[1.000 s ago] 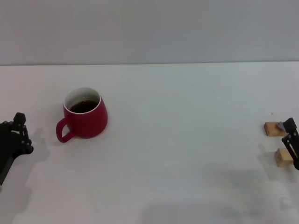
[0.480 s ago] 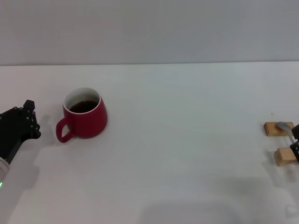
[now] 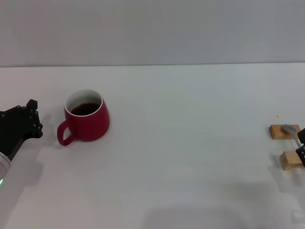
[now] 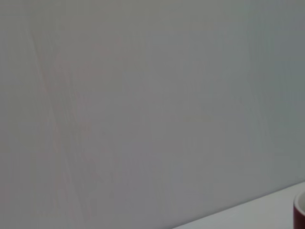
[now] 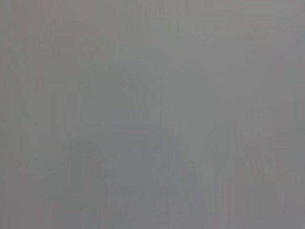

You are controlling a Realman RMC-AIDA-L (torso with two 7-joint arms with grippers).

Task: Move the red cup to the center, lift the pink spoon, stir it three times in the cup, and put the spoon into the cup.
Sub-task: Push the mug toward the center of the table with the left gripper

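Note:
The red cup stands on the left part of the white table, handle toward me and to the left, with dark liquid inside. Its edge shows in the left wrist view. My left gripper is just left of the cup's handle, apart from it. The pink spoon lies across two tan wooden blocks at the far right; its grey bowl shows and its handle runs under my right gripper at the picture's edge. The center is bare tabletop.
The table's far edge meets a plain grey wall. The right wrist view shows only a grey surface.
My left gripper has moved up and right toward the cup's handle. My right gripper has drawn back toward the right edge, uncovering the spoon's bowl.

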